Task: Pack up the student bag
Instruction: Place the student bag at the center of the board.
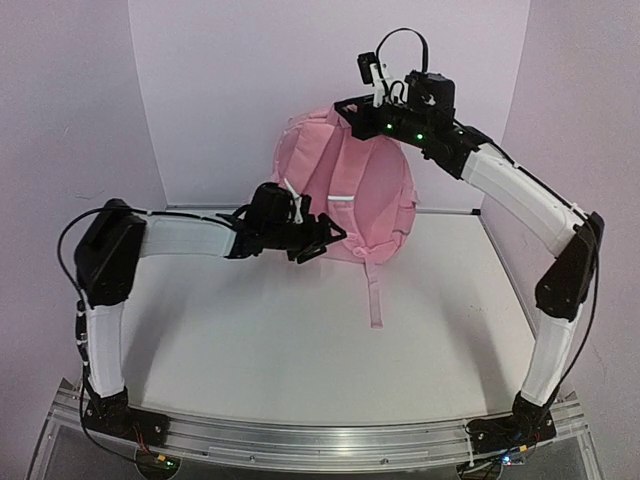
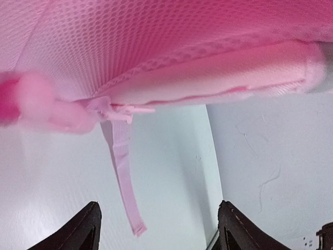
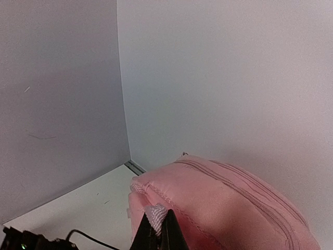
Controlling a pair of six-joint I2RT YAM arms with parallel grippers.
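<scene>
1. Right pincer (image 1: 358, 112)
- It is raised above the table (image 1: 300, 350), at the top edge of the student bag (image 1: 345, 190).
- In the right wrist view its 2 fingers (image 3: 169, 234) are pressed together on a short piece of pink webbing (image 3: 155, 213) at the bag's top. No gap shows between them.
- The bag's body bulges away ahead of this pincer and to its right. A zip line (image 3: 234, 182) runs across the curved top.

2. Student bag
- It hangs upright directly beneath the right pincer, in front of the back wall (image 1: 250, 80).
- The strap side faces the top external camera.
- Its lower edge hangs clear of the table.
- 1 loose strap (image 1: 376, 295) drops below the lower edge, on the side away from the left pincer (image 1: 318, 240).

3. Left pincer
- It sits low, just beside the lower left part of the bag.
- In the left wrist view its 2 fingers (image 2: 88, 229) are spread wide apart with nothing between them.
- The bag's mesh back panel (image 2: 156, 47) fills the area ahead of and above the fingers.
- The loose strap hangs ahead of the pincer, nearer its left finger than its right one.
- The fingertips touch nothing in this view.
</scene>
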